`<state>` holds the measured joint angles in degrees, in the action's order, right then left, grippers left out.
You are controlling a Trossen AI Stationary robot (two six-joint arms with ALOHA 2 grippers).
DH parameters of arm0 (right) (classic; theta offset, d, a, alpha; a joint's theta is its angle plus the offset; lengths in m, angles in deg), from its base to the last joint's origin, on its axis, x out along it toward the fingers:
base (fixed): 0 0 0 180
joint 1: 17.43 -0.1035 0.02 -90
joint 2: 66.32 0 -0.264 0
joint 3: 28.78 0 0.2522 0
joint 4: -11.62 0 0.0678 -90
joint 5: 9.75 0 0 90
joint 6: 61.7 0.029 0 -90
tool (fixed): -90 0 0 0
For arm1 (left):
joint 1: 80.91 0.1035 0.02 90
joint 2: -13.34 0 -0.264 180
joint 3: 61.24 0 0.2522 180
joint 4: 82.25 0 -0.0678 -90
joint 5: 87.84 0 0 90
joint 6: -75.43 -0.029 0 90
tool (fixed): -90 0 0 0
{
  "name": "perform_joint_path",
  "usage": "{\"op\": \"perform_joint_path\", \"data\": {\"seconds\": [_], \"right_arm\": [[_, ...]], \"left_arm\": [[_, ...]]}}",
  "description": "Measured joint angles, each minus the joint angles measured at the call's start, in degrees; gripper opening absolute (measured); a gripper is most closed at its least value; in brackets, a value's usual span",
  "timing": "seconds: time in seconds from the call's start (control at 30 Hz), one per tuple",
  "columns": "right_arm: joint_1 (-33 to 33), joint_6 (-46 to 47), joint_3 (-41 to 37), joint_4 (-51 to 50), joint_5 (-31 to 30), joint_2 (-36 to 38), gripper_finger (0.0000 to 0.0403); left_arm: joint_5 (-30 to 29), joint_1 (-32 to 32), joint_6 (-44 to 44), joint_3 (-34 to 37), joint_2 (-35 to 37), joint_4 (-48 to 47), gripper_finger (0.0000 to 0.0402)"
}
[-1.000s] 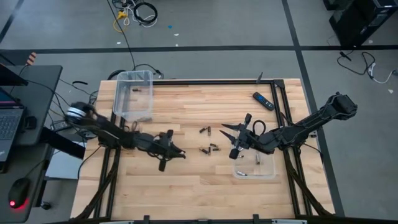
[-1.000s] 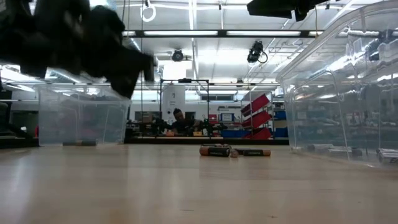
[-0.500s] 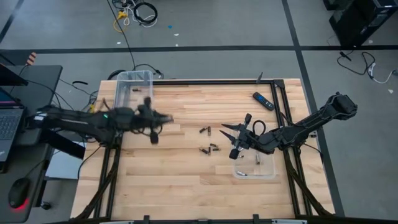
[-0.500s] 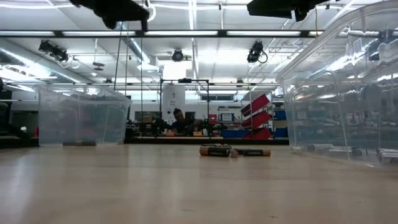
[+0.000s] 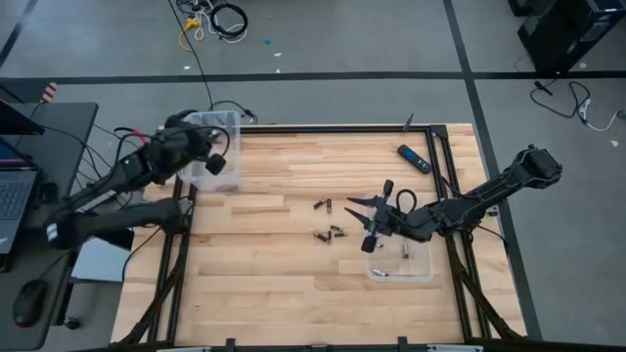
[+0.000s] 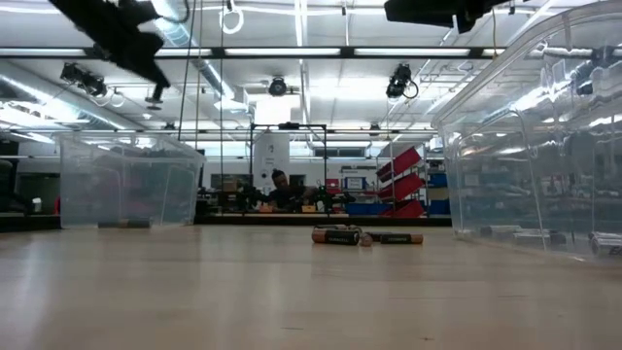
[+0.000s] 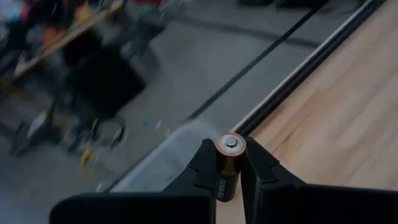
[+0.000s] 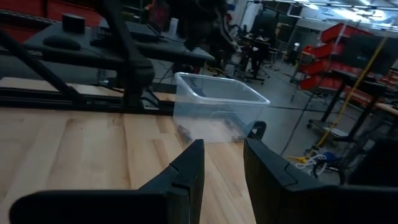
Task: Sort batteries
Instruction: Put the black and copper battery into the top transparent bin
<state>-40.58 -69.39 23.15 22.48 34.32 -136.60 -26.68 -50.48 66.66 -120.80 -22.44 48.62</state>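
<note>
My left gripper [image 5: 217,164] hangs over the clear bin [image 5: 209,145] at the table's far left corner, shut on a dark battery with a copper end [image 7: 227,163]. In the low view it shows high at the left [image 6: 131,39]. Loose batteries lie on the wood mid-table [image 5: 323,204] [image 5: 333,233] [image 6: 335,234]. To their right my right gripper [image 5: 364,221] hovers open, nothing between its fingers [image 8: 221,163]. It stands beside a second clear bin [image 5: 401,262] with a few batteries lying in it. My left gripper pinches the battery's dark body [image 7: 222,182] between its two fingers. The battery lies along the fingers, with its copper end [image 7: 231,144] at their tips. The fingers slant a little downward toward the far left bin. The battery is lifted clear of the table.
A black-and-blue remote-like bar [image 5: 413,157] lies at the far right. The table's dark frame rail [image 5: 333,127] runs along the far edge. Bare wood stretches across the near half [image 5: 284,293]. A desk with a laptop [image 5: 15,191] stands left of the table.
My left gripper has risen from low over the table's middle left and swung toward the far left corner, ending over the clear bin. It has tipped from pointing down to nearly level. The loose batteries lie where they were.
</note>
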Motion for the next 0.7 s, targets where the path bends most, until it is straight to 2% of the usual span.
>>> {"op": "perform_joint_path", "data": {"seconds": [0.17,0.33,0.57,0.7], "right_arm": [[0.0,0.0,0.0,0.0,1.3,0.0,0.0099],[-0.2,0.2,0.0,0.0,1.3,0.0,0.0099],[-0.5,0.4,0.0,0.0,1.4,0.0,0.0099],[-0.4,0.7,0.0,0.1,1.4,0.0,0.0099]], "left_arm": [[1.6,6.9,1.7,4.1,0.1,-1.6,0.002],[4.2,9.8,1.6,8.4,0.2,1.5,0.0028],[4.5,10.6,1.5,10.0,0.2,5.8,0.015],[4.9,10.6,1.3,9.8,0.2,5.8,0.0197]]}}
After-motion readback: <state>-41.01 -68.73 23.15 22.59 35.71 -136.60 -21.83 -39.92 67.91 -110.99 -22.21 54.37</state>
